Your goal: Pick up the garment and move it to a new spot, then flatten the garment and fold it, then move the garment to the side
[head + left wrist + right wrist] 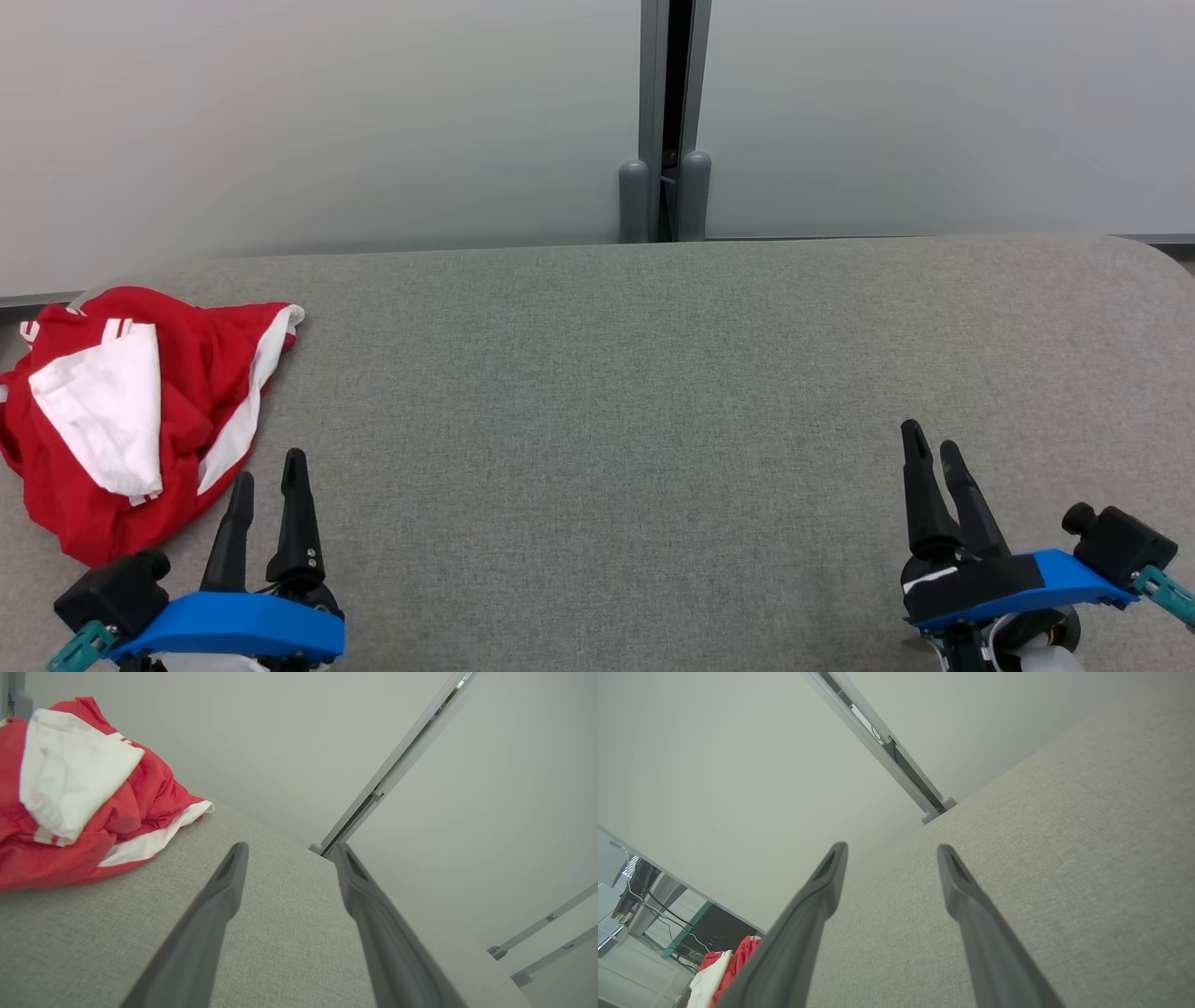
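While both claws hover well above the near edge of the table (607, 420), neither one has anything in its grip. Left claw (270, 467) first: its two dark fingers stand apart with only grey table fabric between them, tips pointing away from the robot. And there's the garment (196, 373), a crumpled red heap with white stripes and a white panel lying on top. It sits just to the outer left of that claw, alongside the fingers and a little ahead of them. From the left wrist, the heap bulks up to the left of the left-hand finger. A white-edged hem trails out toward the fingertip, and a strip of bare table separates hem from finger, so no contact there.

Over to the right claw (931, 438): fingers spread as well, nothing between them, open table ahead and to its right. The garment is well apart from this one, clear across the table on its left. From the right wrist it is just a scrap of red and white low on the left, partly hidden behind the left-hand finger.

Ahead of both claws, past the table's far edge, a pale wall (327, 121) rises, with a grey post (667, 112) standing between the two claws.
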